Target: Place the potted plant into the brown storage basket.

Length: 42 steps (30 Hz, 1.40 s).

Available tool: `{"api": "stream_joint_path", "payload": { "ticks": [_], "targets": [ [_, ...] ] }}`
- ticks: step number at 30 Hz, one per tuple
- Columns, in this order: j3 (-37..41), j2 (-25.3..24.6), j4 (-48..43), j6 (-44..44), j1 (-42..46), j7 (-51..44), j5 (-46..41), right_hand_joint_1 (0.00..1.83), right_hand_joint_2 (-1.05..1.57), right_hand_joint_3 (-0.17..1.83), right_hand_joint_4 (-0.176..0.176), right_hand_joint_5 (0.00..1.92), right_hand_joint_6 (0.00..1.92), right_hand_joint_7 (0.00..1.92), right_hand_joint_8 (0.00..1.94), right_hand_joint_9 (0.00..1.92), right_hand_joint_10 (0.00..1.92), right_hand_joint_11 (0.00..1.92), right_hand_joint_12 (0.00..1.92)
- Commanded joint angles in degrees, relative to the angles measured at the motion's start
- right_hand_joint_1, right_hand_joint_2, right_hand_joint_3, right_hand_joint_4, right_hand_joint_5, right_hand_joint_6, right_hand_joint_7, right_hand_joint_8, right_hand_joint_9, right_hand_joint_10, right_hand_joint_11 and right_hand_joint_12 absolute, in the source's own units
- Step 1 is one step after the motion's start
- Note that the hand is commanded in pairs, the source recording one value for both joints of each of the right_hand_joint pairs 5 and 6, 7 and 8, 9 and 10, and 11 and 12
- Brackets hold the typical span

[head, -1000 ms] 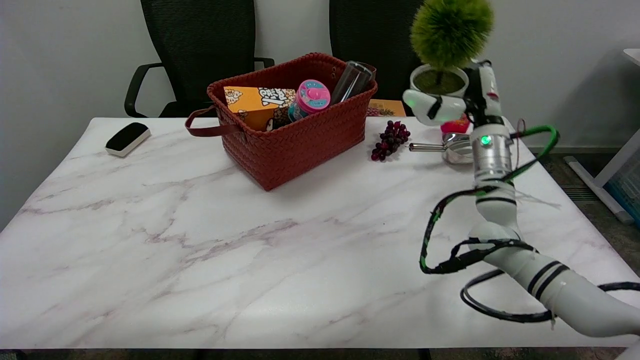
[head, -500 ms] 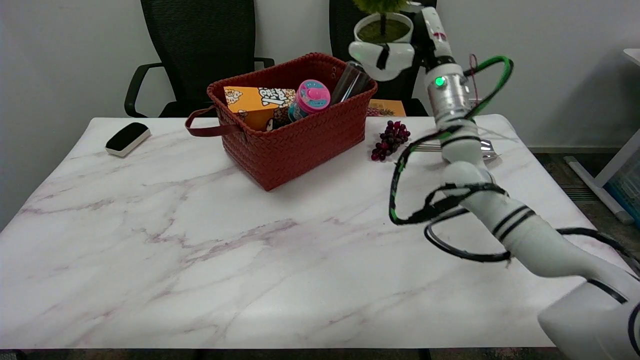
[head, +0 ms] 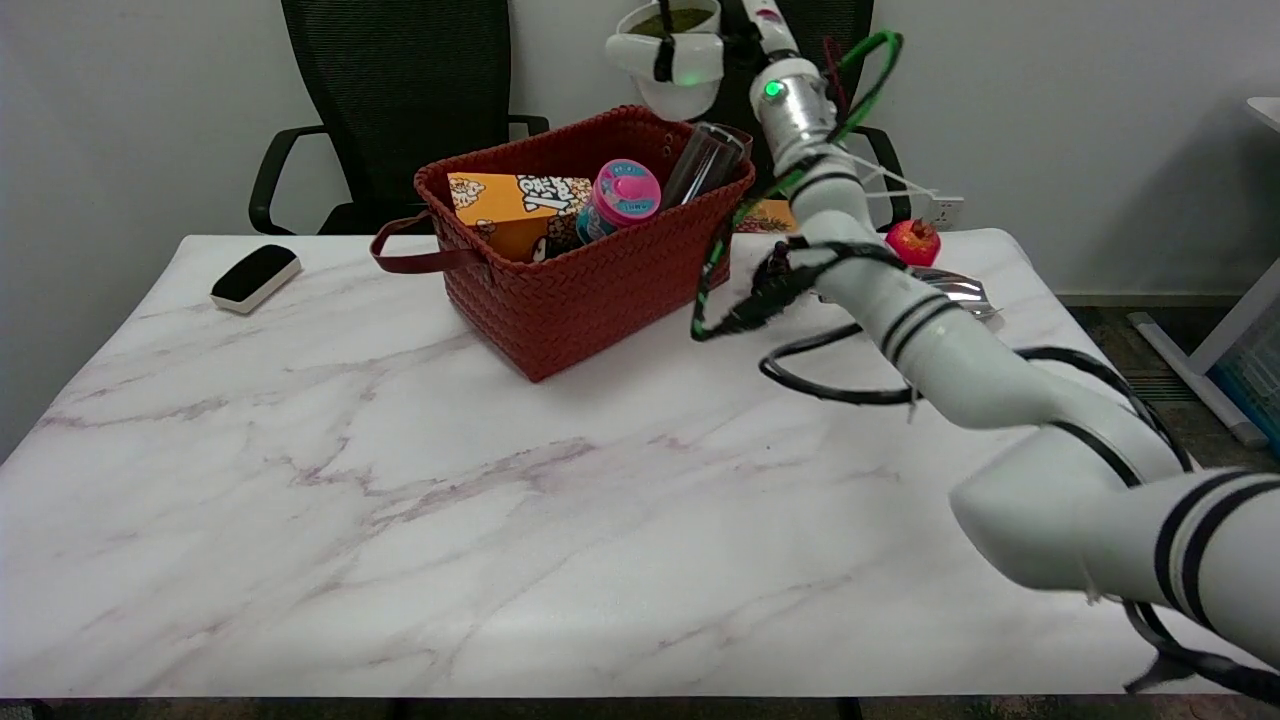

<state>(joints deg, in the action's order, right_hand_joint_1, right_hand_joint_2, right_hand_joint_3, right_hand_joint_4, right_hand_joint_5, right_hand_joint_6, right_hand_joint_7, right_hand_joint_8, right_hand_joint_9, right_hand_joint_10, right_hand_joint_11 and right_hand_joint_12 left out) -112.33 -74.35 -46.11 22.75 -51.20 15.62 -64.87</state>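
Potted plant (head: 668, 40) now above basket (head: 590, 270) rim

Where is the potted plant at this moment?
In the head view the potted plant is at the top edge, held in the air by the right hand, above the back right corner of the brown basket.

Even, bright overhead light. Soft glare on the glossy marble surface (head: 450, 600) near the front edge. Basket (head: 590, 270) casts a faint, short shadow. Focus sharp; no visible blur.
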Motion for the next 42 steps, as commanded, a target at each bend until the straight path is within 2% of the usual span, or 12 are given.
{"api": "stream_joint_path", "payload": {
  "ticks": [1, 24, 42],
  "targets": [
    [-3.2, -14.2, 31.7, -0.7, -24.3, -13.3, 0.0, 1.15, 0.35, 0.65, 0.000, 0.79, 0.79, 1.57, 1.57, 1.34, 1.34, 1.92, 1.92],
    [-3.7, -13.9, 36.2, -1.4, -21.6, -13.6, 0.0, 1.14, 0.39, 0.60, 0.000, 0.80, 0.80, 1.62, 1.62, 1.38, 1.38, 1.92, 1.92],
    [-2.2, -12.5, 37.1, -1.6, -19.8, -13.6, -1.5, 1.13, 0.56, 0.49, 0.000, 0.86, 0.86, 1.72, 1.72, 1.47, 1.47, 1.92, 1.92]
  ]
}}
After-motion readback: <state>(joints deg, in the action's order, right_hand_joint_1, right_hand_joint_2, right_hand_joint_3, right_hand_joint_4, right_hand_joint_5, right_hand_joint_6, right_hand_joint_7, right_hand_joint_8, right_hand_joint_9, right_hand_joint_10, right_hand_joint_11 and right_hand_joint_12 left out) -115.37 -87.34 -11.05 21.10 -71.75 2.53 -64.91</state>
